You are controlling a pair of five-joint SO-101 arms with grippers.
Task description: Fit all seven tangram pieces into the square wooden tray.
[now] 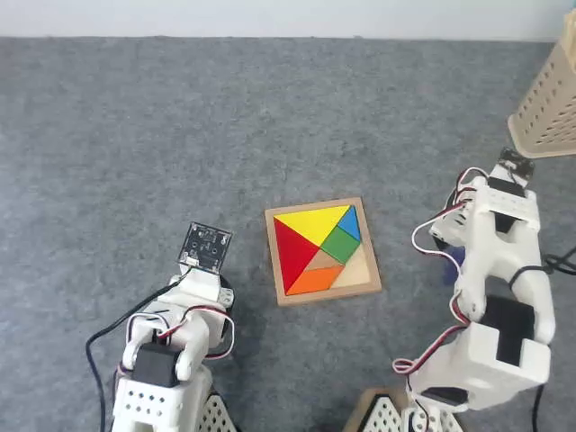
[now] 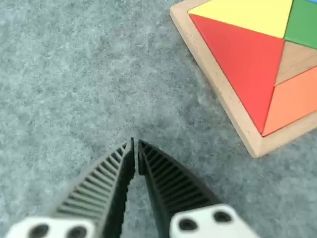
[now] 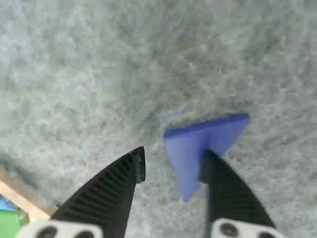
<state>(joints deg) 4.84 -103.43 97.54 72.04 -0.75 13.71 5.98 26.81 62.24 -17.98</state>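
Note:
The square wooden tray (image 1: 328, 294) lies mid-table with yellow, red (image 1: 292, 252), green, light blue, orange and tan pieces in it; its near right corner shows bare wood. A dark blue triangle (image 3: 198, 141) lies flat on the carpet to the right of the tray, under the right arm (image 1: 456, 259). My right gripper (image 3: 173, 153) is open just above it, one finger at the piece's edge and the other on bare carpet. My left gripper (image 2: 134, 145) is shut and empty over the carpet, left of the tray's rim (image 2: 229, 94).
Grey carpet covers the whole table. A beige perforated basket (image 1: 549, 99) stands at the far right. Wooden items (image 1: 369, 409) sit at the near edge between the arm bases. The tray's rim (image 3: 17, 201) lies close to the right gripper.

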